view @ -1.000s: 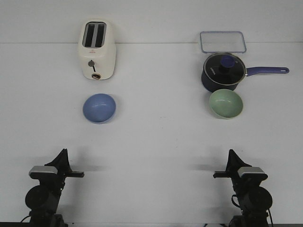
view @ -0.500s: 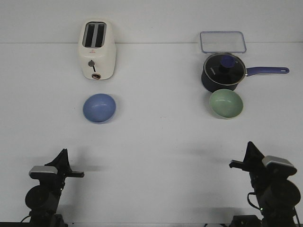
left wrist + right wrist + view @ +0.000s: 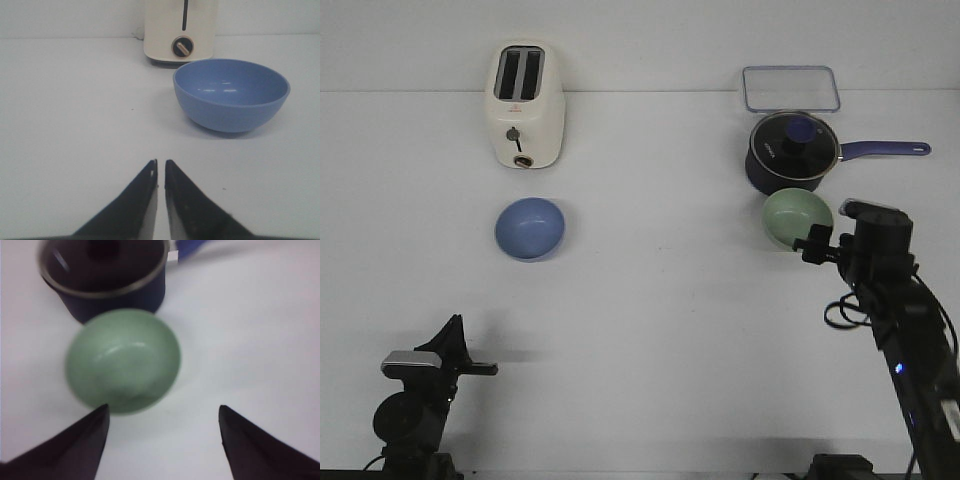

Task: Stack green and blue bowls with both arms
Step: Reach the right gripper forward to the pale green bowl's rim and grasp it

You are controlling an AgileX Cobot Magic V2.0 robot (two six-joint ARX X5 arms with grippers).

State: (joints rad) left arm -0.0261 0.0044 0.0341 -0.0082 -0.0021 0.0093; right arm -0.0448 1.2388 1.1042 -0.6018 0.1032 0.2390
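Observation:
The blue bowl (image 3: 530,228) sits upright on the white table, left of centre, in front of the toaster. It shows in the left wrist view (image 3: 231,95), ahead of my left gripper (image 3: 160,162). That gripper is shut and empty, and low at the table's front left (image 3: 453,330). The green bowl (image 3: 795,218) sits at the right, just in front of the saucepan. My right gripper (image 3: 817,243) hovers at its near right side. In the right wrist view the gripper (image 3: 163,410) is open and empty, with the green bowl (image 3: 123,360) just beyond its left fingertip.
A cream toaster (image 3: 524,105) stands at the back left. A dark navy lidded saucepan (image 3: 790,152) has its handle pointing right and nearly touches the green bowl. A clear container lid (image 3: 790,88) lies behind it.
My right arm has risen from the table's front right and reached forward to the green bowl. The left arm and both bowls have not moved.

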